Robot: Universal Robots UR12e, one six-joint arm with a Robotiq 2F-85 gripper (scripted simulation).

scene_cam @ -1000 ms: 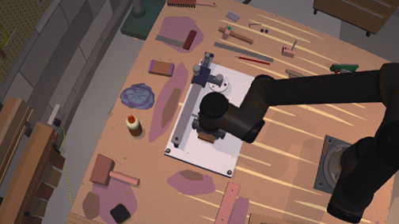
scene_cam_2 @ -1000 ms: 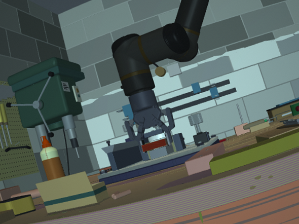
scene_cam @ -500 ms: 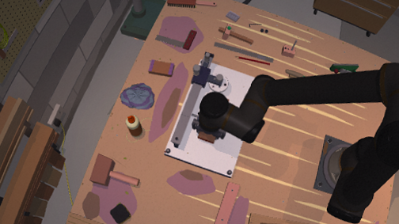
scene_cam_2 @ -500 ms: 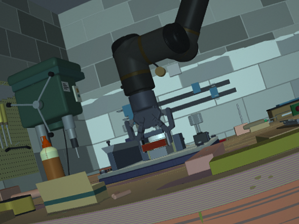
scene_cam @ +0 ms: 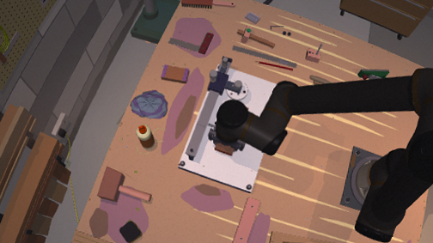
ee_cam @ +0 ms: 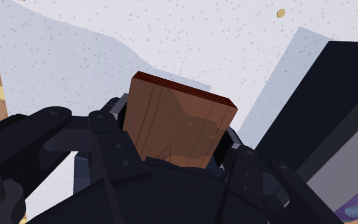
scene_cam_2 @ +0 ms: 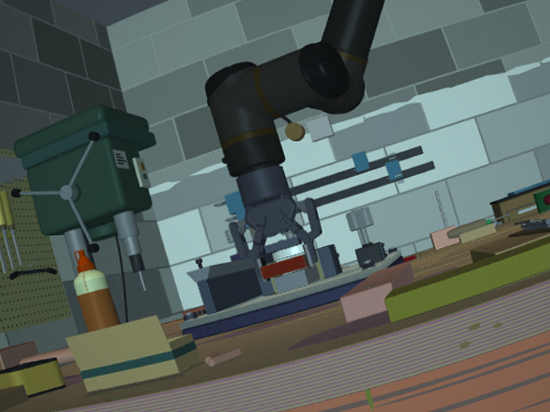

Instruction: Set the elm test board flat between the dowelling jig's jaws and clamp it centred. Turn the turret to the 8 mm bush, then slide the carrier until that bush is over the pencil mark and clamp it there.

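Note:
The elm test board (ee_cam: pixel 178 121) (scene_cam_2: pixel 284 269) (scene_cam: pixel 224 149) is a short reddish-brown block with a dark end grain, lying level just over the jig's pale base plate (scene_cam: pixel 230 129). The jig's long rail (scene_cam: pixel 203 118) runs along the plate's left side, and the dark carrier with its knobs (scene_cam: pixel 223 82) sits at the rail's far end, next to a round pale turret disc (scene_cam: pixel 238 91). The long rail stands right of the board in the wrist camera. My gripper (scene_cam_2: pixel 284 251) (ee_cam: pixel 175 137) reaches straight down onto the plate and grips the elm board by its two long edges.
A knurled clamp screw (scene_cam_2: pixel 361 227) stands on the plate right of the gripper. A glue bottle (scene_cam: pixel 144 135), a mallet (scene_cam: pixel 118 186), a sanding block (scene_cam: pixel 174 73) and a wood strip (scene_cam: pixel 244 229) lie around the plate. A green drill press (scene_cam_2: pixel 85 177) stands beyond the bench's far-left corner.

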